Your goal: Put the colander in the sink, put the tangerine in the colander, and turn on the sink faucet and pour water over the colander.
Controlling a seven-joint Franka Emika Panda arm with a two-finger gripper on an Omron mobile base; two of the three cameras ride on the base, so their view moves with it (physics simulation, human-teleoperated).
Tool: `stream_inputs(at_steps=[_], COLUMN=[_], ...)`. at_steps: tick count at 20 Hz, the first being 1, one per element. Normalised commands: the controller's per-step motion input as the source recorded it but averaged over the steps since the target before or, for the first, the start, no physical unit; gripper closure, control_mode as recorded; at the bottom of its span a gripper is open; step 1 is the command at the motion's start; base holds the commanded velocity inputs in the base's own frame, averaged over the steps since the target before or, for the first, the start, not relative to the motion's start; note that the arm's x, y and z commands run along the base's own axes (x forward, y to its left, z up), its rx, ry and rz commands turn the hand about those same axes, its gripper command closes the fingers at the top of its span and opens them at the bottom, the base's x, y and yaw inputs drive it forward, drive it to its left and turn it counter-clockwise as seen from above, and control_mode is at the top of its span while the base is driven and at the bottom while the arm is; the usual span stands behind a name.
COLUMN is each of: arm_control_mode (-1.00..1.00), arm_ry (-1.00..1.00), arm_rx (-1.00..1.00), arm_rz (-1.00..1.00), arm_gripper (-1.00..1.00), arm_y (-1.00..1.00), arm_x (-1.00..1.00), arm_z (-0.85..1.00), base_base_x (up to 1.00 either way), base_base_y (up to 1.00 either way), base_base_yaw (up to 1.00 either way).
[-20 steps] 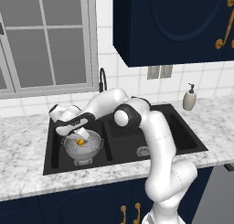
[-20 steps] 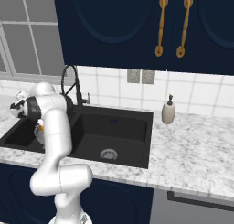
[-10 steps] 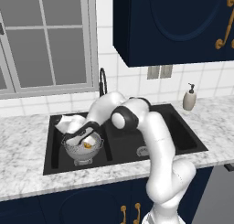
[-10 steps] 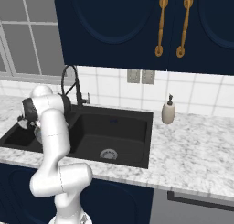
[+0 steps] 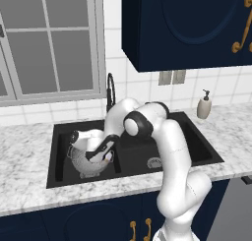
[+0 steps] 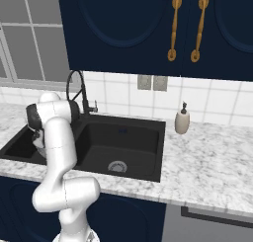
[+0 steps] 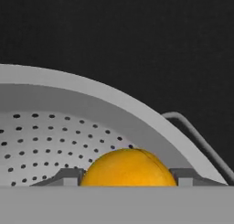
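While the colander already sits in the left basin of the sink, left of centre in the left base view, the step in hand is the second one: setting the tangerine into it. At the bottom centre of the hand view the end effector is clenched on the fruit, one dark fingertip showing at each side of it, and the fruit hangs over the colander's inner wall. Whether it touches the bowl yet I cannot tell.

My judgement is that the next move calls for releasing the fingers so the fruit drops or settles inside, then a lift clear of the rim before reaching for the sink faucet behind the basin, upper left of the arm.

The colander is matte grey metal, a curved bowl dotted with small holes, with a thin wire loop handle at the right of the hand view. The tangerine is smooth, round and bright orange. Around the matte black sink, the countertop is speckled grey-white stone.
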Motion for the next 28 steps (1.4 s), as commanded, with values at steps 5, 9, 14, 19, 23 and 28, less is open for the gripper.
stream_inputs(at_steps=[5,9,14,19,23,28], arm_control_mode=[-1.00,-1.00,-1.00,-1.00,-1.00,-1.00], arm_ry=[-0.20,-0.18,-0.18,-0.24,-0.19,-0.11], arm_rx=[0.04,0.08,0.14,0.17,0.16,0.16], arm_rz=[0.00,0.00,0.06,0.06,0.04,0.00], arm_gripper=[-1.00,-1.00,-1.00,-1.00,-1.00,-1.00], arm_y=[0.00,0.00,0.00,0.14,0.54,0.62], arm_x=[0.10,0.02,0.00,-0.23,-0.24,-0.30], arm_z=[0.02,0.18,0.27,0.72,0.89,0.84], base_base_x=[0.00,0.00,0.00,0.00,0.00,0.00], base_base_y=[0.00,0.00,0.00,0.00,0.00,0.00], base_base_yaw=[0.00,0.00,0.00,0.00,0.00,0.00])
